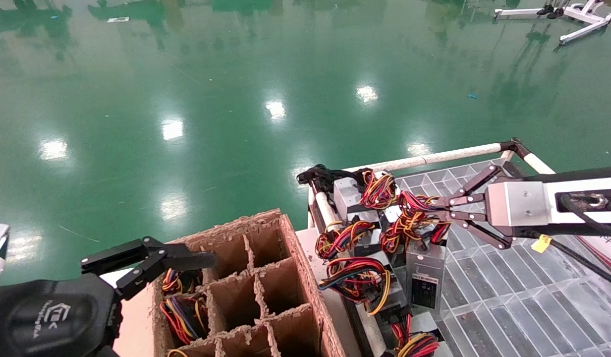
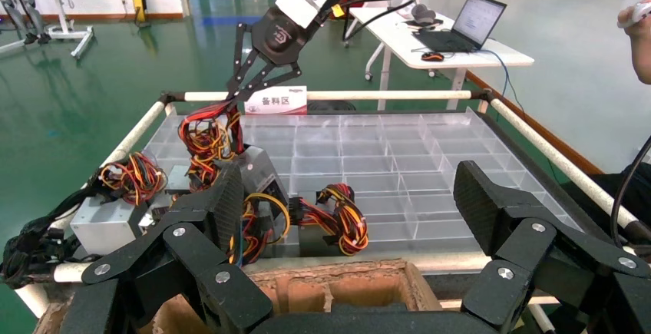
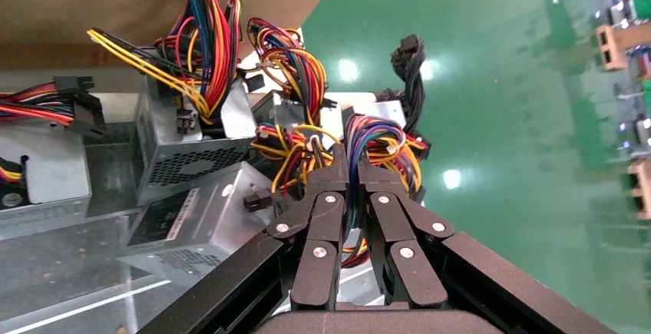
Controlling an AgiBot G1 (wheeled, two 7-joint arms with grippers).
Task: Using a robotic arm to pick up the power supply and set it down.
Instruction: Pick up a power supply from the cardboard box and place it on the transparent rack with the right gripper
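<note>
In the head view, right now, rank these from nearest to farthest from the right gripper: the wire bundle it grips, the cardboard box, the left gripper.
1. Wire bundle: pinched at the right gripper fingertips, over the tray.
2. Cardboard box: lower left of the tray, between both arms.
3. Left gripper: far lower left, over the box's near corner.

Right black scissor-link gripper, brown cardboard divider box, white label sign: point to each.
Right black scissor-link gripper (image 1: pixel 436 207), head view, fingertips closed on wires.
Brown cardboard divider box (image 1: pixel 290 248), head view, right wall.
White label sign (image 2: pixel 276 100), left wrist view, face.
</note>
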